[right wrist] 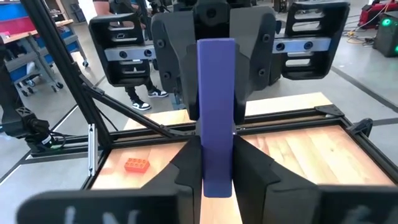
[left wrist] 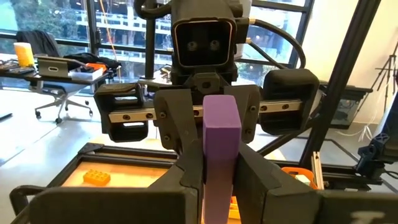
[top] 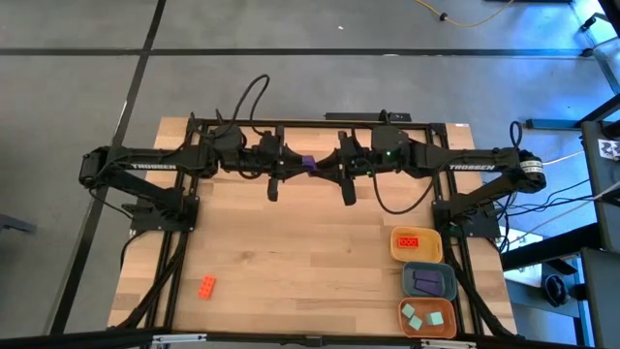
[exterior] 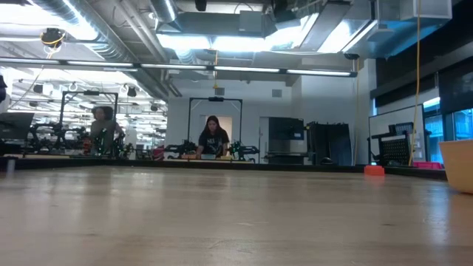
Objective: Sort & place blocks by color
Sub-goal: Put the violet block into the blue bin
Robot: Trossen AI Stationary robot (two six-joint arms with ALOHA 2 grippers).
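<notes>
A purple bar block [top: 308, 163] hangs upright in the air over the far middle of the table, between my two grippers. My left gripper [top: 296, 163] comes at it from the table's left and is shut on one end. My right gripper [top: 323, 165] faces it from the table's right and is shut on the other end. An orange-red block [top: 207, 286] lies flat on the table near the front left. It also shows in the right wrist view [right wrist: 136, 164]. My left gripper pinches the bar's upper part [left wrist: 217, 186] between its two fingers, one on each long side. The fingers [left wrist: 186, 180] point level toward the table's right and lie across the bar, which is clear of the table. My right gripper pinches the bar's lower part [right wrist: 217, 174] between its two fingers, one on each long side. The fingers [right wrist: 252, 171] point about level toward the table's left and lie across the bar, which stands upright between both grippers.
Three rounded trays stand in a row at the front right: a yellow-orange one [top: 396, 254] with a red block, a blue-grey one [top: 407, 282] with purple blocks, an orange one [top: 404, 321] with teal blocks. Bare wood lies between the loose block and the trays.
</notes>
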